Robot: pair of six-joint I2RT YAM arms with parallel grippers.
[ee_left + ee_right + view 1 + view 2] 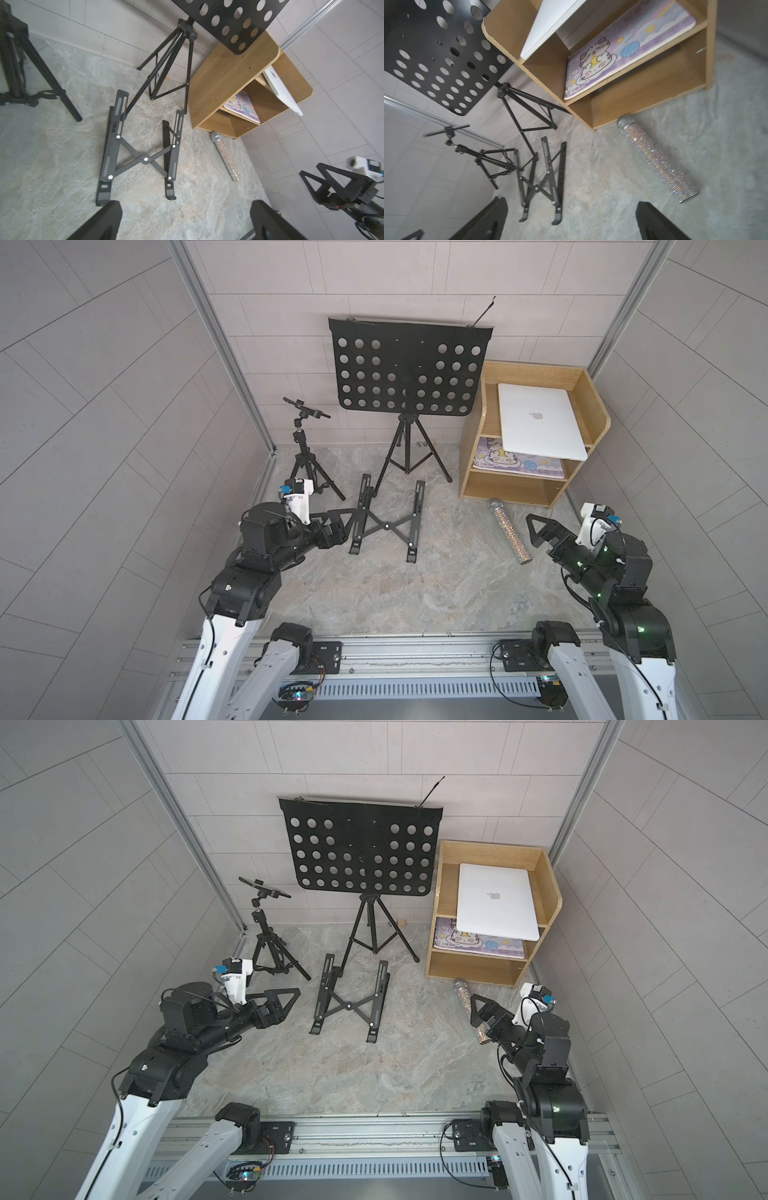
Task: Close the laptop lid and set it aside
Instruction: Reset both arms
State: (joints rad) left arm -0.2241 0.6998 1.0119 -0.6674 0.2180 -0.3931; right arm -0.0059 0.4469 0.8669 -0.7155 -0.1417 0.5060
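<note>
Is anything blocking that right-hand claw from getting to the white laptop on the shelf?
Nothing visible does. The right gripper has open air up to the laptop; the glittery microphone only lies on the table below that line.

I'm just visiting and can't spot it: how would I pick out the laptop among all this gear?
Find the wooden shelf unit by the back wall, beside the black perforated music stand. On its top shelf rests the laptop, closed and overhanging the front edge. It is the only plain silver-white slab, with an apple logo, unlike the pastel cartoon-cat book on the shelf below.
</note>
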